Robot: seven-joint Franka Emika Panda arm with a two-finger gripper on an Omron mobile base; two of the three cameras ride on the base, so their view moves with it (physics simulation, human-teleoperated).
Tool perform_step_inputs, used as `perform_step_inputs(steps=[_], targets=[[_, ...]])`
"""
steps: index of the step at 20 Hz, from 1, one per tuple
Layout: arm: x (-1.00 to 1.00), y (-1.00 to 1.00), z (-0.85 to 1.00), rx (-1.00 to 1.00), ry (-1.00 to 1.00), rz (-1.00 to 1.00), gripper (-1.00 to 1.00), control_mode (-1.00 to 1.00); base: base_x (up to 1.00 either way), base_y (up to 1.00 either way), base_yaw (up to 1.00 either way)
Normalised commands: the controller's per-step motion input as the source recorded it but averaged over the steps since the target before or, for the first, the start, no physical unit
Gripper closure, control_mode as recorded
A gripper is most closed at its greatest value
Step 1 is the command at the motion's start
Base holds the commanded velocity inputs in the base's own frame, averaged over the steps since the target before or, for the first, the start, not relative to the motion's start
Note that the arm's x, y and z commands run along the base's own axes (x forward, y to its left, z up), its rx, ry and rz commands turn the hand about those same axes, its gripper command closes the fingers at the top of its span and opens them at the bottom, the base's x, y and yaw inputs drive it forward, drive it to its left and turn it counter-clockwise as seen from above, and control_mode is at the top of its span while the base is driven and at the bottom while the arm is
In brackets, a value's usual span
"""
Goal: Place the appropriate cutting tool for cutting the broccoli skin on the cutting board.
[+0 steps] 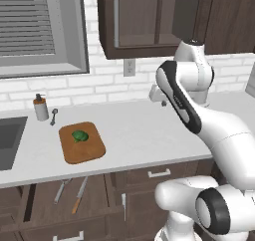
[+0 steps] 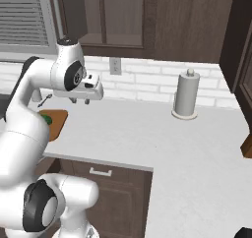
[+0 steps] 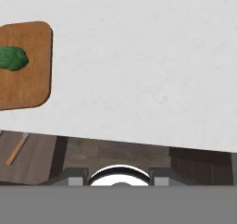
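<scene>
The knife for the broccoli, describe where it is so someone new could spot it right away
Find the cutting board on the white counter, then look below the counter edge into the open drawer. Two utensils lie there side by side: the knife is the right one, with a brown wooden handle, while its neighbour is all grey.
</scene>
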Motion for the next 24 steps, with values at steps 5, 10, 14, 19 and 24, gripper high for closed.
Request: perform_step_inputs(steps=[5, 10, 14, 19, 24], targets=[[-0.69, 0.18, -0.08, 0.00, -0.04, 0.00, -1.00, -1.00, 0.00, 0.00, 0.00], [-0.77, 0.96, -0.28, 0.05, 0.00, -0.09, -1.00, -1.00, 0.00, 0.00, 0.00], [-0.43, 0.99, -0.41, 0.06, 0.02, -0.06, -1.00, -1.00, 0.00, 0.00, 0.00], [-0.11, 0.95, -0.66, 0.07, 0.00, -0.05, -1.00, -1.00, 0.00, 0.00, 0.00], [-0.02, 0.55, -0.69, 0.15, 0.05, -0.05, -1.00, -1.00, 0.00, 0.00, 0.00]])
